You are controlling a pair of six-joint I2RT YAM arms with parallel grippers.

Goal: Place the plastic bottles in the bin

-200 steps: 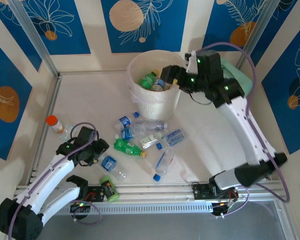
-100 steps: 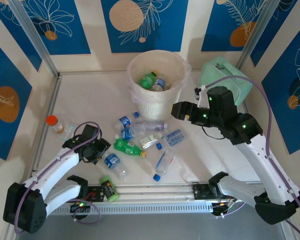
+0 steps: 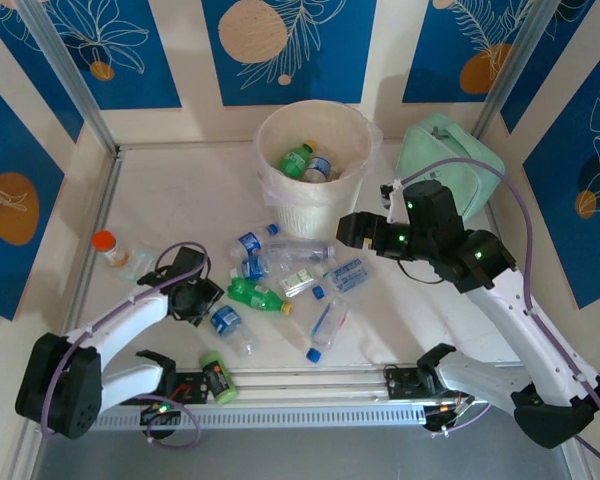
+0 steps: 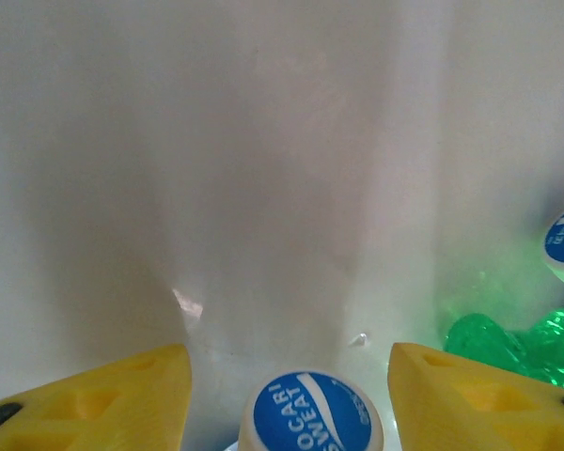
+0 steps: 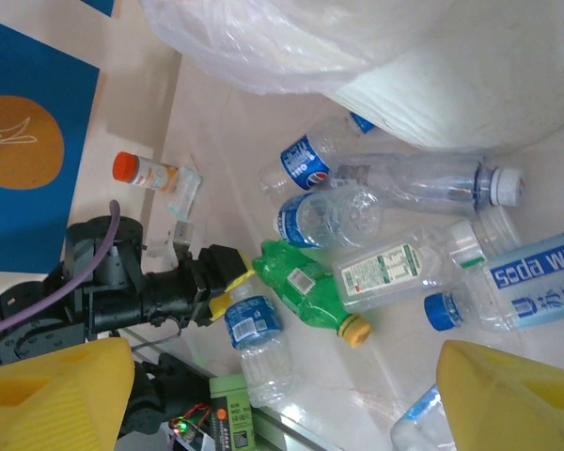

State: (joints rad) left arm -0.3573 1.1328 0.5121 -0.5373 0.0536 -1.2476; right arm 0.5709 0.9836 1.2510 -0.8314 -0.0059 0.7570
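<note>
You are on the pick with the left gripper [image 4: 289, 349]: its jaws stand partly open, hold nothing yet, and have the blue cap [image 4: 310, 418] of 1 bottle [image 3: 225, 322] between them. In the left wrist view the cap sits off centre, almost against the finger on the right of that view, with a plain gap to the other. Nudge the wrist toward the right of that view before you shut, or the first finger to land will likely push the cap sideways and roll the bottle. A cap is a small, round, slippery hold, so I would reach a little deeper and take the neck. Then squeeze slowly and check the bottle lifts level before you swing. That bottle lies on the table [image 3: 180, 200] at the near left edge of the loose bottles [image 3: 300, 275]. It is just beside the green bottle [image 3: 255, 295] and well apart from the bin [image 3: 315, 212], which stands at the far middle with a few bottles inside. The right gripper [image 3: 348, 228] hangs wide open and empty near the bin's wall, over the right side of the pile. Mind it when you plan the left arm's route to the bin.
</note>
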